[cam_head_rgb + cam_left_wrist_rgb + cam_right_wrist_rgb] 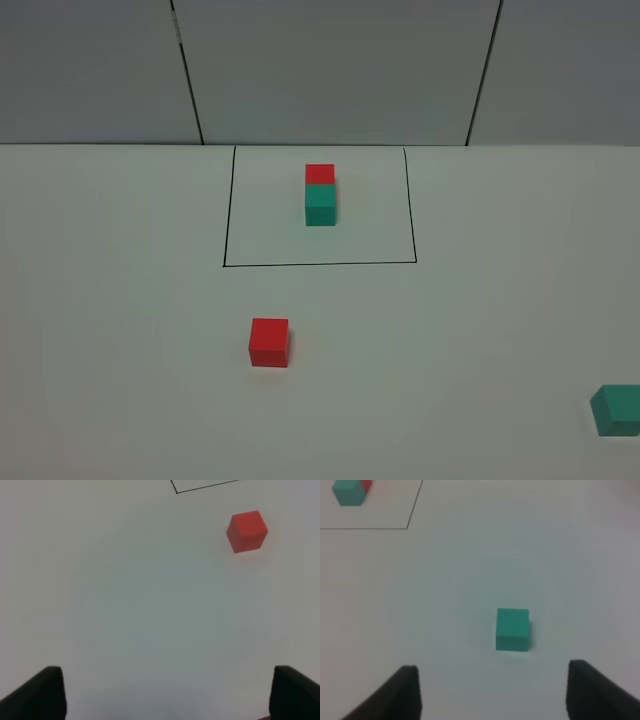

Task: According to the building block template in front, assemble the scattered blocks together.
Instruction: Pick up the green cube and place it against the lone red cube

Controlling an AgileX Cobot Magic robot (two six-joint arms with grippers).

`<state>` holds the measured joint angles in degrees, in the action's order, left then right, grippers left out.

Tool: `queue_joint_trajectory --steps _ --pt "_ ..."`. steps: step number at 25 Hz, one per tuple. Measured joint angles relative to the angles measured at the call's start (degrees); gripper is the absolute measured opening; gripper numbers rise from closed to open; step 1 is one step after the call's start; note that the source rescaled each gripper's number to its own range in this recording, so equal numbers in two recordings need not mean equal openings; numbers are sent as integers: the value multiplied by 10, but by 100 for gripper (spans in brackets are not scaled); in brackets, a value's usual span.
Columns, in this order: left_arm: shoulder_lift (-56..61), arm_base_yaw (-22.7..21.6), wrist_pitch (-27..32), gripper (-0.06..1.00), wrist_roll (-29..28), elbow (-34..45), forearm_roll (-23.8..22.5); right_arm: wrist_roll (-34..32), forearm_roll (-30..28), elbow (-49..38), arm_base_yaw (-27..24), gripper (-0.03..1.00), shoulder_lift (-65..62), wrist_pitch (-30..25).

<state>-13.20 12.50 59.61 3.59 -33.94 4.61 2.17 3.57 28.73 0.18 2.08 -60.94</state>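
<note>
Opening step, nothing picked up yet. The building block template [320,195] sits midway along the far edge of the counter [120,300], red behind teal. The loose red block [269,342] lies mid-counter, a touch left of centre, and the teal block [616,410] is out at the right edge, towards the near corner. The left hand [167,694] is spread wide and empty. The right hand [495,689] is the same, with the teal block just ahead. Next, I'd say: close in, grasp, bring the pair flush.

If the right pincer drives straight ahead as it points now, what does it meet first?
The loose teal-green cube: it sits just ahead of the open right pincer, roughly centred in its opening. Height is unclear, so it might pass over.
</note>
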Motion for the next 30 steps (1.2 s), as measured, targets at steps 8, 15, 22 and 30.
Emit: queue_joint_trajectory --steps 8,15,22,30 --pt "18 -11 -3 94 0 13 15 0 0 0 0 56 0 0" --pt "49 -19 -7 94 0 60 25 0 0 0 0 56 0 0" --pt "83 -29 -11 93 0 62 25 0 0 0 0 56 0 0" --pt "115 -46 -7 92 -1 66 25 0 0 0 0 56 0 0"
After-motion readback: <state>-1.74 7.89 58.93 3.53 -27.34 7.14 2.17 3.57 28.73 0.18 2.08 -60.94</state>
